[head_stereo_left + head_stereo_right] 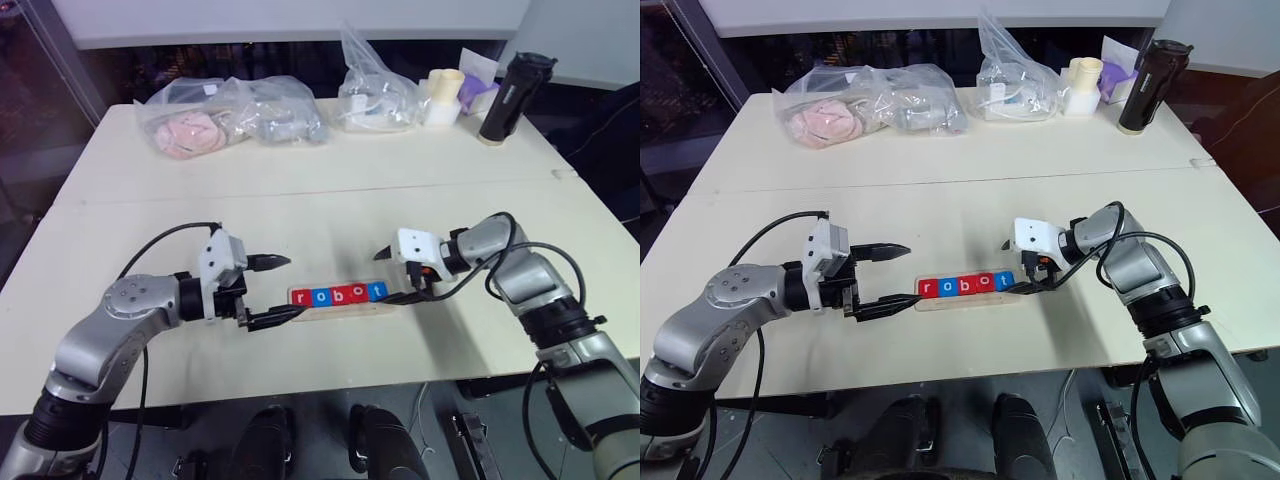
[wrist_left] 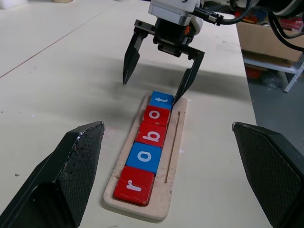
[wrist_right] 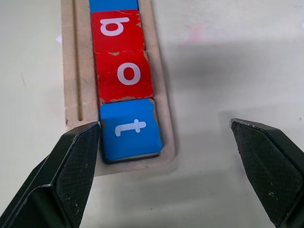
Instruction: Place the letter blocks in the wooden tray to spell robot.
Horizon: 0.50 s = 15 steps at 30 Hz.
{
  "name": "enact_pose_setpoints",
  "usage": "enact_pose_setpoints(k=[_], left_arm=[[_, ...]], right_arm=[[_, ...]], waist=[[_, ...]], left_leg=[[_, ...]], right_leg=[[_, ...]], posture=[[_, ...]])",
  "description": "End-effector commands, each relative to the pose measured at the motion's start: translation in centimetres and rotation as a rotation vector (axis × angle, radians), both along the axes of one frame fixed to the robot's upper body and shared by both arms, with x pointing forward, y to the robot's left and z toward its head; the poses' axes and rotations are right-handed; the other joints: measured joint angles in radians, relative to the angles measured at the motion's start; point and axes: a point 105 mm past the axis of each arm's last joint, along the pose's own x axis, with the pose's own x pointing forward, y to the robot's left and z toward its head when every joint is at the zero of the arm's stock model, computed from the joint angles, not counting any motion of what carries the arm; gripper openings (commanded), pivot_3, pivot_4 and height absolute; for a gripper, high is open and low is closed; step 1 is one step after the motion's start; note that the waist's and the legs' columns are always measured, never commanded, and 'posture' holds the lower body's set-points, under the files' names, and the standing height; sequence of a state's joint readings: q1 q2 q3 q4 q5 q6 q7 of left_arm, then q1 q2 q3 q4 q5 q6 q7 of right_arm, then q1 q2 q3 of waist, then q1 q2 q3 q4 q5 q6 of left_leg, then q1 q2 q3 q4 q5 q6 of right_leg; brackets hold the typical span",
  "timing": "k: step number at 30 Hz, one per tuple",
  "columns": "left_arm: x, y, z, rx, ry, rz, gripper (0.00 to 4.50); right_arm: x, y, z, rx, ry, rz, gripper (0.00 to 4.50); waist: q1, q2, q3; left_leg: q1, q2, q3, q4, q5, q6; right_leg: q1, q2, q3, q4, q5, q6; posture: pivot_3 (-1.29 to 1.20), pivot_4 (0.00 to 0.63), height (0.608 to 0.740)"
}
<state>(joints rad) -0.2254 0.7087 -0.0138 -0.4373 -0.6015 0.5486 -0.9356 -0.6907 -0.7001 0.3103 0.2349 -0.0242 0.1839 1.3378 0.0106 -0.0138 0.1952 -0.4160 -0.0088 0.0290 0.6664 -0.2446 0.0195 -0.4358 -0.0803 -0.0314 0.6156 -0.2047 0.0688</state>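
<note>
Found all five letter blocks (image 2: 147,149) seated in the wooden tray (image 2: 173,156), reading r, o, b, o, t in order; spelling judged complete, with nothing left but withdrawal. Tray noted low centre of the head views, on the counter (image 1: 330,200). Left claw (image 1: 272,290) spread apart and empty, just beside the tray's r end. Right claw (image 2: 156,84) likewise spread and empty, at the t end, one fingertip (image 2: 178,97) close against the t block (image 3: 129,128).

Silver-grey jointed arms with looping black cables; each white-cased hand, left hand (image 1: 270,291) and right hand (image 1: 396,275), has two black pointed fingers.
</note>
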Motion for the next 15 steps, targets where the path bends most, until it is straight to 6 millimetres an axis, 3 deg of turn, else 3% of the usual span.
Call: enact_pose_setpoints(k=[1,5,9,15], left_arm=[[-0.4,0.4,0.9,-0.002,-0.028,0.001,4.50],[-0.5,1.1,0.8,0.010,-0.007,0.027,4.50],[-0.8,1.8,1.0,0.008,0.009,0.046,4.50],[-0.8,2.9,1.4,0.021,0.011,0.070,4.50]], right_arm=[[-1.5,-0.5,2.8,0.038,-0.032,0.016,4.48],[-4.2,-1.7,4.6,0.098,-0.013,-0.042,4.48],[-6.9,-3.1,5.0,0.111,0.029,-0.117,4.48],[-8.8,-4.8,5.3,0.098,0.043,-0.227,4.48]], waist=[[0.003,0.000,0.000],[0.004,0.000,0.000],[0.001,0.000,0.000],[0.000,0.000,0.000]], left_leg=[[0.000,0.000,0.000,0.000,0.000,0.000],[-0.001,0.000,0.000,-0.001,0.000,0.000],[-0.001,0.000,-0.001,-0.001,0.000,0.000],[-0.001,0.001,0.001,-0.001,0.000,-0.001]], right_leg=[[0.000,0.000,0.000,0.000,0.000,0.000],[-0.001,-0.001,0.000,-0.001,0.000,0.000],[-0.001,-0.003,0.000,-0.002,0.000,0.000],[-0.002,-0.006,-0.002,-0.002,-0.001,0.000]], posture=[[0.00,0.150,0.740],[0.00,0.150,0.740],[0.00,0.150,0.740],[0.00,0.150,0.740]])
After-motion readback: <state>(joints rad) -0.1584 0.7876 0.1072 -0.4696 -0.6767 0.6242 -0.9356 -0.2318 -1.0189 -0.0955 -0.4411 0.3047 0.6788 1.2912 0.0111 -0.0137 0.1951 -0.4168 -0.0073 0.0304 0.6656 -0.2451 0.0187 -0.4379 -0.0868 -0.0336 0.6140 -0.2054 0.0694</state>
